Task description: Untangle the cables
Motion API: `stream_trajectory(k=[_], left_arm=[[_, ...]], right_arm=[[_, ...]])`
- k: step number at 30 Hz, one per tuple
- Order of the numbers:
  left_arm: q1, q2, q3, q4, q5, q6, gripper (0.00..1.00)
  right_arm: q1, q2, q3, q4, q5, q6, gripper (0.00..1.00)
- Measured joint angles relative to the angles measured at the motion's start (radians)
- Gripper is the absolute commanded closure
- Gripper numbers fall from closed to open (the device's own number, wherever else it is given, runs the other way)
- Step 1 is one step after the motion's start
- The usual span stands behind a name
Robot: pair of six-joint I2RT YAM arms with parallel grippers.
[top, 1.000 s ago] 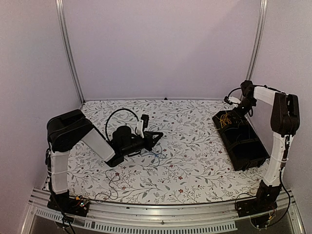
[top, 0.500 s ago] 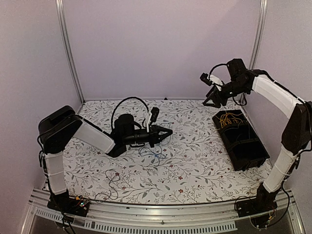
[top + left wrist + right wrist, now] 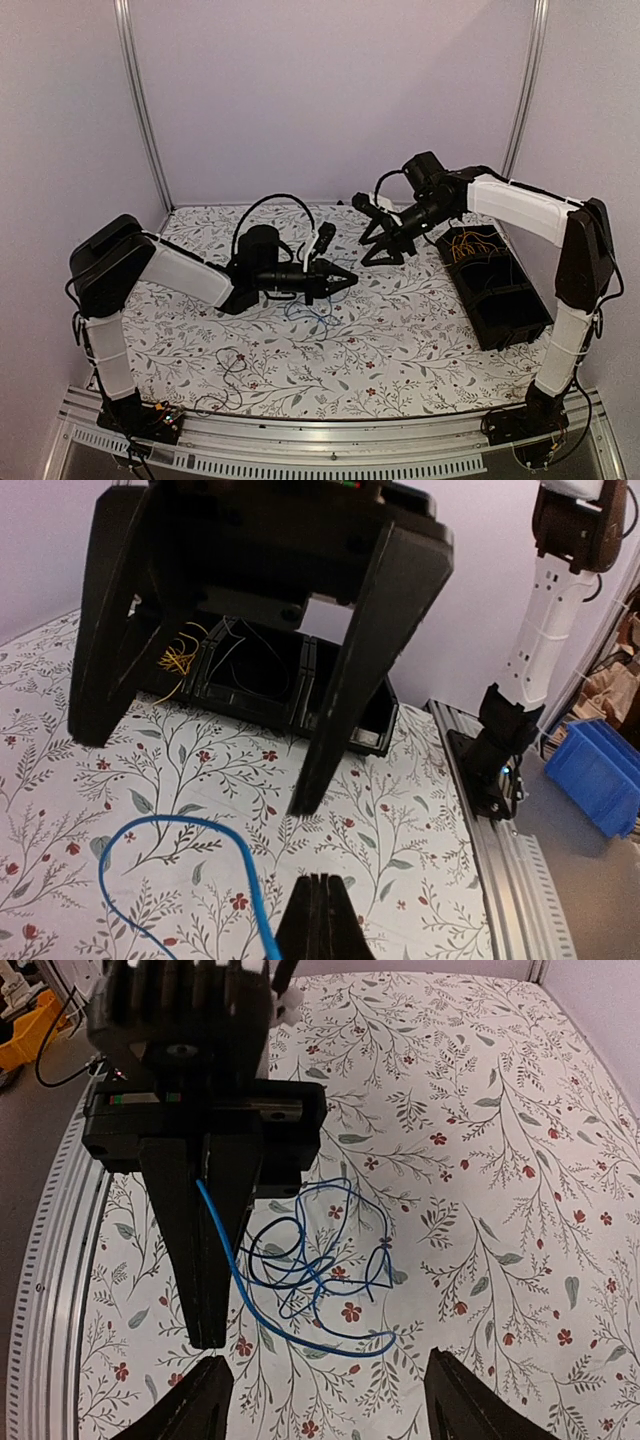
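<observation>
your left gripper (image 3: 345,280) is pinching the blue cable (image 3: 222,1245); your right gripper (image 3: 380,255) is spread open above and to the side of the tangle (image 3: 310,1270).

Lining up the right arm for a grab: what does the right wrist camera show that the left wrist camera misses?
Only right wrist: the blue-and-dark tangle lying on the cloth near the left pincer. Only left wrist: the black bin holding yellow wires, behind the open right pincer. Both: the blue cable running into the shut left pincer.
</observation>
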Motion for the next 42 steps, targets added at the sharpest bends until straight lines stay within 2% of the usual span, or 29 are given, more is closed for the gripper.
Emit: stream_trajectory(k=[3,5,7,9,10,17,23,26,28,32,34,39,42], left_arm=[[-0.005,-0.005,0.009,-0.016,0.018,0.007,1.00],[-0.006,-0.005,0.013,-0.025,0.026,0.009,1.00],[-0.007,-0.005,0.018,-0.036,0.032,0.011,1.00],[-0.009,-0.005,0.023,-0.042,0.038,0.012,1.00],[-0.009,-0.005,0.023,-0.042,0.039,0.012,1.00],[-0.002,-0.003,0.024,-0.050,-0.006,0.023,0.86],[0.010,0.036,-0.018,-0.006,-0.095,0.021,0.83],[0.019,0.080,-0.036,0.013,-0.130,0.015,0.72],[0.027,0.108,-0.050,0.037,-0.138,0.002,0.76],[0.036,0.145,-0.063,0.098,-0.138,-0.023,0.94],[0.037,0.151,-0.065,0.130,-0.138,-0.037,1.00],[0.042,0.164,-0.077,0.213,-0.141,-0.072,0.99],[0.054,0.177,-0.107,0.270,-0.147,-0.105,0.81]], right_arm=[[0.016,0.031,-0.009,0.011,-0.009,0.000,0.30],[0.023,0.040,-0.013,0.024,-0.018,0.000,0.40],[0.026,0.044,-0.013,0.037,-0.029,-0.001,0.57],[0.029,0.049,-0.013,0.050,-0.044,0.001,0.92],[0.030,0.051,-0.013,0.054,-0.052,0.004,1.00],[0.030,0.056,-0.013,0.046,-0.077,0.008,1.00],[0.030,-0.031,-0.013,0.012,-0.086,0.014,1.00],[0.030,-0.092,-0.004,-0.007,-0.090,0.024,1.00],[0.030,-0.124,0.000,-0.010,-0.094,0.032,1.00],[0.030,-0.152,0.003,-0.015,-0.101,0.045,1.00],[0.030,-0.152,0.003,-0.018,-0.101,0.050,1.00],[0.030,-0.152,0.026,-0.044,-0.100,0.062,1.00],[0.030,-0.152,0.060,-0.049,-0.098,0.066,1.00]])
